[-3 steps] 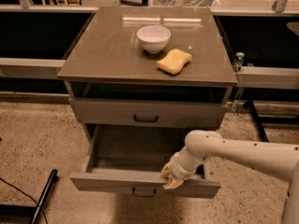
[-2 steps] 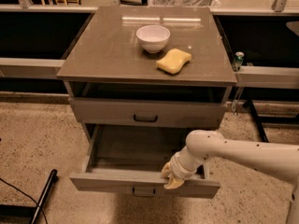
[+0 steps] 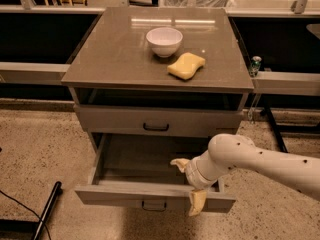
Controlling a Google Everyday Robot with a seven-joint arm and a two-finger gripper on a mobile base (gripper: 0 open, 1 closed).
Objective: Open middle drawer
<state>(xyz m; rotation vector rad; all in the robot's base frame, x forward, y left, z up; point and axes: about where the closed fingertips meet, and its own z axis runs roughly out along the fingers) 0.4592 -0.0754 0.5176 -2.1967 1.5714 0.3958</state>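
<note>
Middle drawer (image 3: pixel 140 166): pulled well out, lying beneath and to the left of the end effector (image 3: pixel 188 184); no shift over the last second. End effector: fingers spread apart, one inside the drawer, one hanging over its front. Assessment: opening looks essentially complete, drawer released

My pincer (image 3: pixel 184 188), its tan-yellow fingers (image 3: pixel 196 204) spread, is hanging at the grey-beige middle drawer (image 3: pixel 120 195). My arm (image 3: pixel 265 161) is showing white with dark dots. A white bowl (image 3: pixel 164 40) and yellow sponge (image 3: pixel 186 65) are sitting on the grey-brown table (image 3: pixel 110 59).
</note>
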